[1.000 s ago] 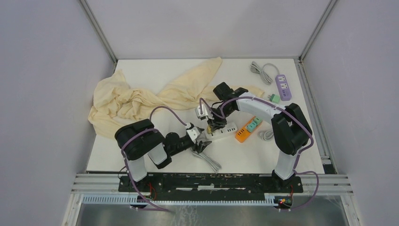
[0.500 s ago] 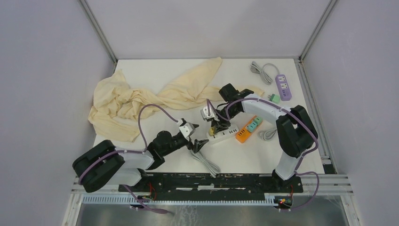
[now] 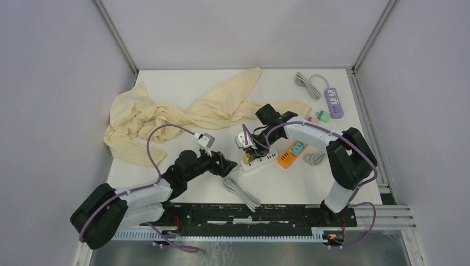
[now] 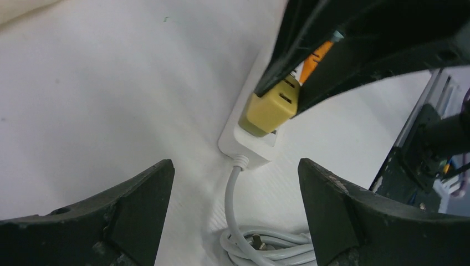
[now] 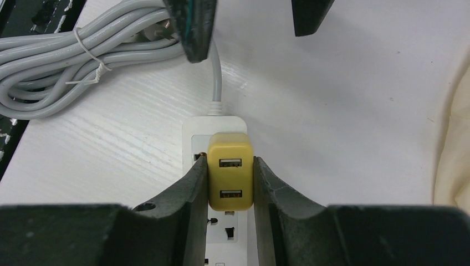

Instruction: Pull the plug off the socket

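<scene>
Near the middle of the table [image 3: 183, 83], a little toward its near edge, a white power strip [image 3: 265, 159] is laid flat. A yellow USB plug adapter [image 5: 231, 149] is seated in the socket at the strip's cable end; no gap between plug and strip can be made out, and it has not yet been pulled free. The plug is pinched on its two sides by the right gripper [image 3: 251, 151], whose black fingers [image 5: 194, 188] are pressed against the yellow body from above.

The left gripper [image 4: 235, 188] is held low over the table just beyond the strip's cable end, with its jaws spread wide and nothing between them. It is aimed at the plug but kept apart from it and from the strip. The strip's grey cable is bundled in a tied coil [image 3: 242, 190] toward the near edge of the table.

Just to the right of the white strip, an orange power strip [image 3: 289, 155] with teal plugs is seen. A cream cloth [image 3: 161, 116] is spread in folds across the far left part of the table, and a purple power strip [image 3: 333, 103] is placed near the far right corner.
</scene>
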You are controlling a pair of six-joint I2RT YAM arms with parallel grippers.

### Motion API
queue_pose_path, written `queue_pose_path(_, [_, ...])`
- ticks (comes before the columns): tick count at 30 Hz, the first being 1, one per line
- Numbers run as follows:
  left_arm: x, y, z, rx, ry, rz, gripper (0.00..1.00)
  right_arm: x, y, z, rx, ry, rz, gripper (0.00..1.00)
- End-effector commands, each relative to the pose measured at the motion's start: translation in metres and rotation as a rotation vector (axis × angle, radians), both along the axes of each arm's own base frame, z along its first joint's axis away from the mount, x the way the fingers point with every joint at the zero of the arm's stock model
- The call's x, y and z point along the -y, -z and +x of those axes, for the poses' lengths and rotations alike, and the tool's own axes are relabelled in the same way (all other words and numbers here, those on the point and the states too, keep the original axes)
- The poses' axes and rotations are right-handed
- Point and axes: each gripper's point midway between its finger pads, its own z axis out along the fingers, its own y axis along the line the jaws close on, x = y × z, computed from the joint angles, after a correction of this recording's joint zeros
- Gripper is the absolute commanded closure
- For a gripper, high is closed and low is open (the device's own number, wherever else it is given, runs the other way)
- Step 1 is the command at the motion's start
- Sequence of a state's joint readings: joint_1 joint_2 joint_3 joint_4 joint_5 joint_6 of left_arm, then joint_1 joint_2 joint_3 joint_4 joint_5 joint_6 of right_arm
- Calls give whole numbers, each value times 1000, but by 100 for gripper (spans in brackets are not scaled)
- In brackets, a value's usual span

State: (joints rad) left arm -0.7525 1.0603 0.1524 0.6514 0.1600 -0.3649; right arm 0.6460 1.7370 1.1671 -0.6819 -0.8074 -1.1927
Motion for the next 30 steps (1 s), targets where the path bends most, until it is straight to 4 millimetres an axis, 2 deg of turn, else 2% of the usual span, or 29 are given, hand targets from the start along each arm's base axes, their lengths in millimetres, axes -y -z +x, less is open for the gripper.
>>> queue_pose_path(1, [-6,-14,4,-228,-84,-205,11,-11,-25,1,51,2,94,95])
queue_pose_path(5, [-4,-15,1,-311,-38,-244,12,-14,-29,3,67,12,125,96])
queue_pose_path(10, [3,0,1,-403,0,-218,13,-15,-33,4,95,19,158,96])
queue_pose_path(15, [15,6,-2,-469,65,-249,20,-18,-34,6,105,30,179,96])
queue_pose_path(20, [23,6,-2,-503,108,-268,21,-19,-34,5,104,33,191,96])
queue_pose_path(30, [29,24,2,-565,112,-255,23,-25,-42,3,113,38,233,96])
